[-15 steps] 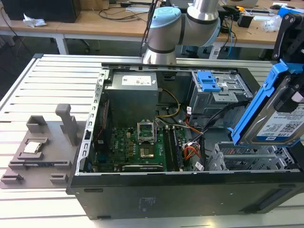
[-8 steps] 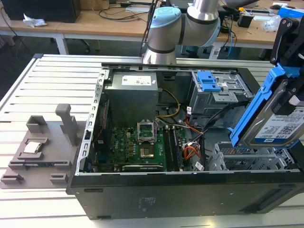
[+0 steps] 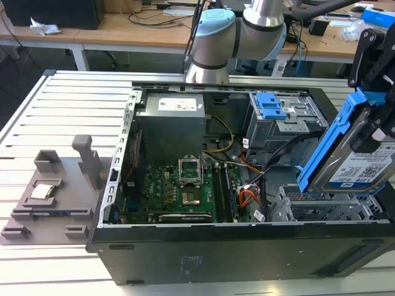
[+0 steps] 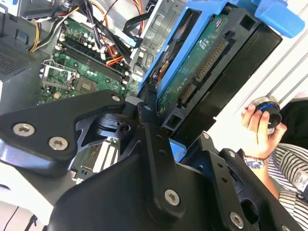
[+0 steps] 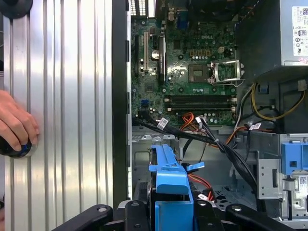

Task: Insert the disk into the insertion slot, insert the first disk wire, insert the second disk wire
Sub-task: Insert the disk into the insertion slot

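Pinching the blue-framed silver rectangular hard drive (image 3: 355, 157), our black hand (image 3: 376, 123) holds it tilted above the silver perforated metal bay (image 3: 321, 213); we reckon level it, line up edges.

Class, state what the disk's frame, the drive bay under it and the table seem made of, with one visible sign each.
Frame around the disk: likely plastic, uniformly bright blue, moulded. Drive bay: probably sheet metal, silver, perforated. Table: seemingly aluminium, pale, shiny, ribbed slats.
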`<act>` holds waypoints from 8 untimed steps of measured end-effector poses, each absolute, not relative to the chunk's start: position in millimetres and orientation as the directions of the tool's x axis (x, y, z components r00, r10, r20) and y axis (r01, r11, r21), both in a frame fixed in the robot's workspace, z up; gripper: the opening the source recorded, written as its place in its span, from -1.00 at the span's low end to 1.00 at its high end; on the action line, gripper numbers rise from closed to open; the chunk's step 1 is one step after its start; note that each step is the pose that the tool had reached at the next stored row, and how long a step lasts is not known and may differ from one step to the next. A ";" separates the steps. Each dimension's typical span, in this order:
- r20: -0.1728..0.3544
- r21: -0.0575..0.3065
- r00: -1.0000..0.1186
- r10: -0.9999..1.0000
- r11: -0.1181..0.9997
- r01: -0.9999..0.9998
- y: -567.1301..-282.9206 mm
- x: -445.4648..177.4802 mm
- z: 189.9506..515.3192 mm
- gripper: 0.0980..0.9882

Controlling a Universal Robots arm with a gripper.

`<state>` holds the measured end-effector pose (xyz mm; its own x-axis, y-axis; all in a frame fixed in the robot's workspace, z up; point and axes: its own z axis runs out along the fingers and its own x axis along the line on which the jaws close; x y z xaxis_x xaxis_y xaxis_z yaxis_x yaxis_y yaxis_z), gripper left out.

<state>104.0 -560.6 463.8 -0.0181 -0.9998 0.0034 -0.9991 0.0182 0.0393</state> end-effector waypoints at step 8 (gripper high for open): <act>0.003 0.039 -0.018 -1.000 0.018 -0.999 -560.6 104.0 457.1 -0.40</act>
<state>104.0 -560.6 457.1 -0.0181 -0.9998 0.0034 -0.9991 0.0182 0.0393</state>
